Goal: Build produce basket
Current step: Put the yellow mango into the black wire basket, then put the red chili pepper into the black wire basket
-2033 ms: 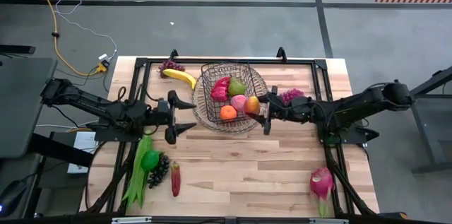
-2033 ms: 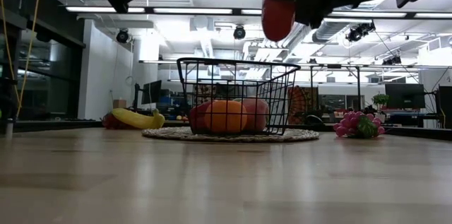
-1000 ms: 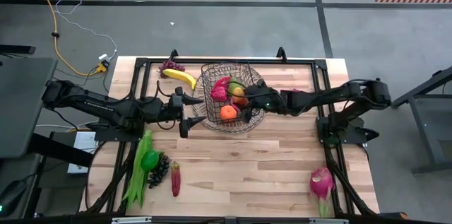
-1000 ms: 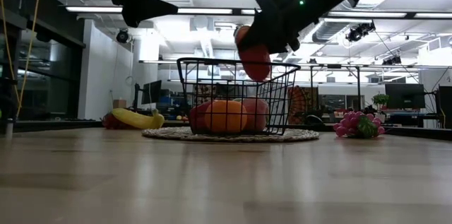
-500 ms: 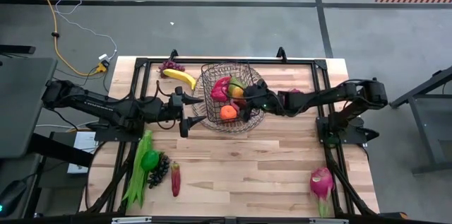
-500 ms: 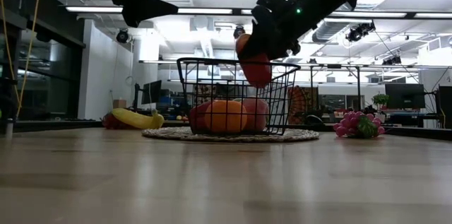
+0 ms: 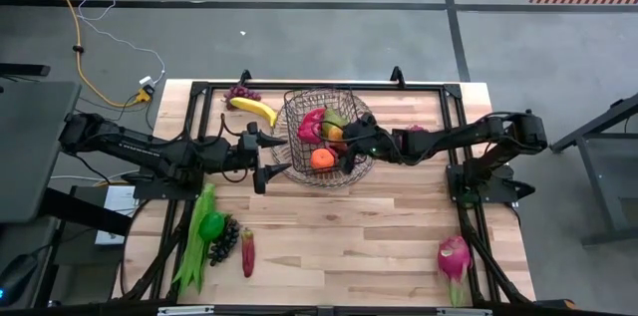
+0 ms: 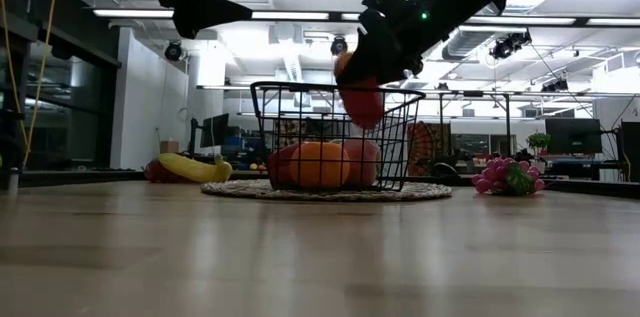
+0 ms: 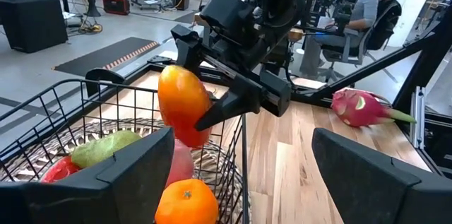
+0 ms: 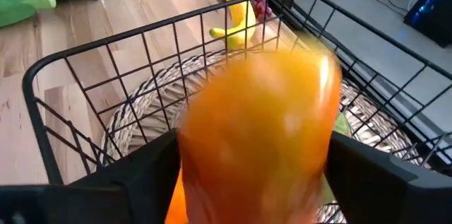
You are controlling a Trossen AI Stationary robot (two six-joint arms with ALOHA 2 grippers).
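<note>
One risk is clear to me. The right gripper [image 7: 346,149] holds the mango [image 9: 180,93] between its fingers, just above the basket [image 8: 265,137] and close to its rim. If the fingers let go here, I think the mango may hit the wire or bounce off the orange [image 9: 185,203] below and fall out to the table. The left gripper [image 7: 271,156] waits wide open just beside the basket; moving closer, it could push the basket.

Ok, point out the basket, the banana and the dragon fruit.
basket [image 7: 291,107]: high view, left rim wire.
banana [image 7: 255,109]: high view, middle of the yellow curve.
dragon fruit [image 7: 453,255]: high view, pink body.
</note>
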